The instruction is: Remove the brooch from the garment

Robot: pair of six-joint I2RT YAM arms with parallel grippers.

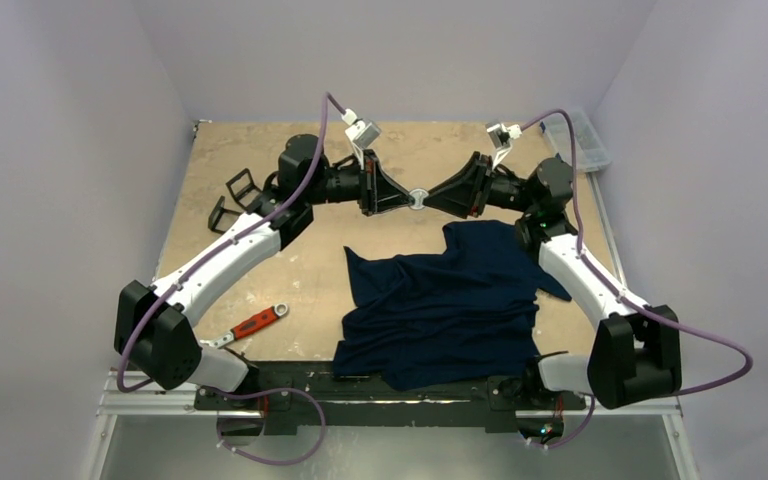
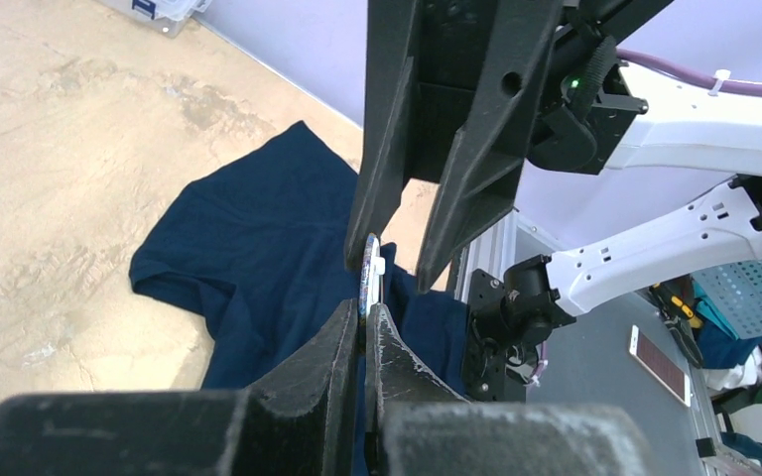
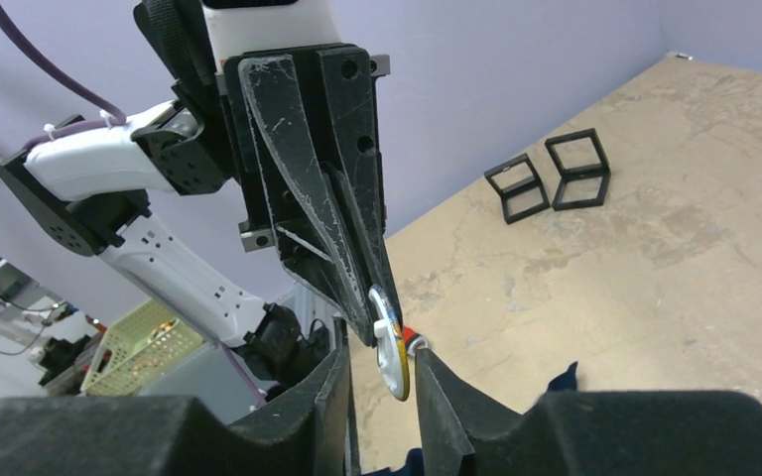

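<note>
1. Grippers meet tip to tip above the table (image 1: pixel 260 200), upper centre of the overhead view, and the brooch (image 1: pixel 416 198) sits right between them.
2. First, the left gripper (image 2: pixel 362 319). It is pinched down almost to nothing on the lower rim of that small round disc. The disc shows edge-on in this arm's own camera, and it's a tight nip across the thin faces.
3. Opposite it, the right gripper (image 3: pixel 381 365) has its jaws part-way apart, straddling the disc. The gap is far wider than the disc is thick. One finger sits just beside the disc, and I cannot tell whether it touches.
4. That puts the brooch up in the air, clear of any cloth.
5. Below the two tips, lower centre of the overhead view, the garment (image 1: pixel 440 300) lies rumpled on the tabletop. It's a navy T-shirt, and one sleeve runs out toward the right arm.
6. Further out, a red-handled tool (image 1: pixel 256 322) lies at the lower left of the tabletop. Two black wire frames (image 1: pixel 232 200) stand at the upper left. A clear plastic box (image 1: pixel 585 140) sits at the upper right edge.
</note>
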